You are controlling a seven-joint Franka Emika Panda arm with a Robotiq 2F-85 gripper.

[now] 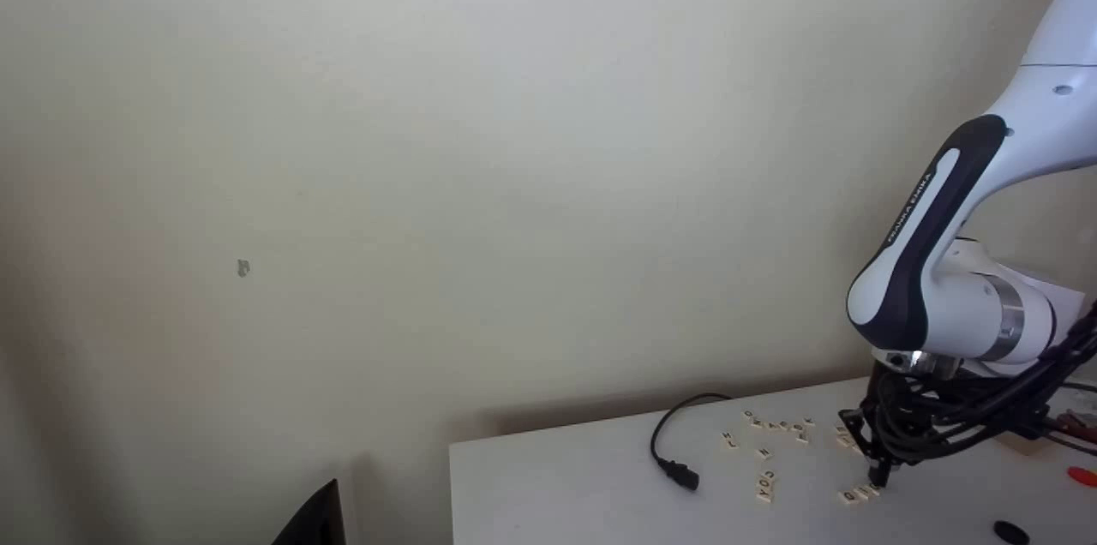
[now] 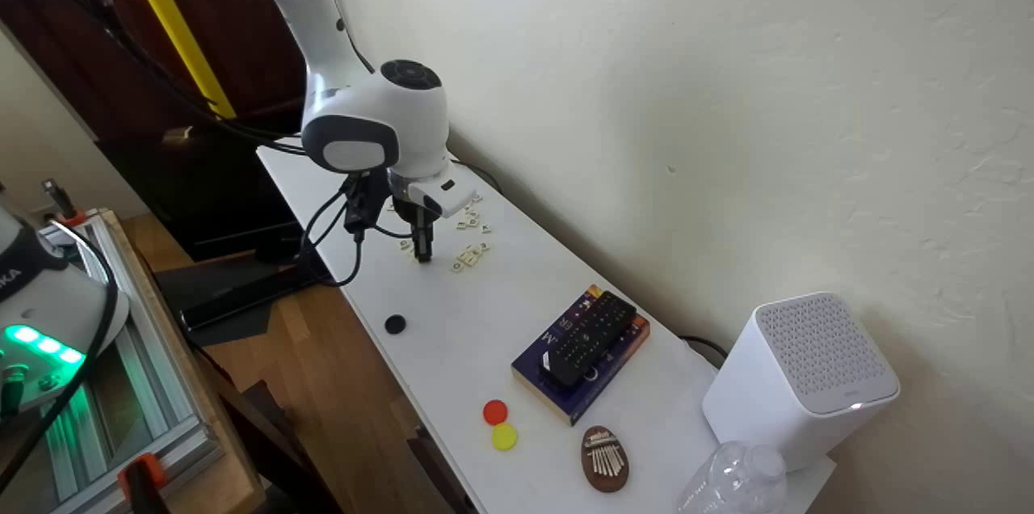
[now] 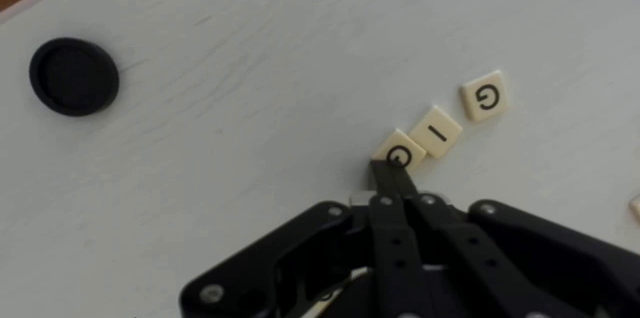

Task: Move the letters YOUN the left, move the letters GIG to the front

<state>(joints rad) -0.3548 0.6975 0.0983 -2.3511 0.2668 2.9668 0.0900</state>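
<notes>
Three cream letter tiles lie in a slanting row in the wrist view: a G (image 3: 485, 96), an I (image 3: 436, 131) and a tile (image 3: 398, 152) whose partly covered letter looks like another G. My gripper (image 3: 395, 165) is shut, its fingertips overlapping that last tile's corner; whether they touch it I cannot tell. The same row shows left of the gripper (image 1: 879, 479) in an exterior view, starting with the outermost tile (image 1: 849, 497). Farther left is a short column with a Y tile (image 1: 764, 495) and an O; a tile resembling N (image 1: 764, 453) sits apart behind it.
Other tiles are scattered near the wall, including a cluster (image 2: 468, 257) beside the gripper. A black round lid (image 3: 74, 77) lies by the table edge. A black cable plug (image 1: 681, 475), a book (image 2: 533, 368) with a remote, and red (image 2: 495, 412) and yellow discs (image 2: 504, 436) also occupy the table.
</notes>
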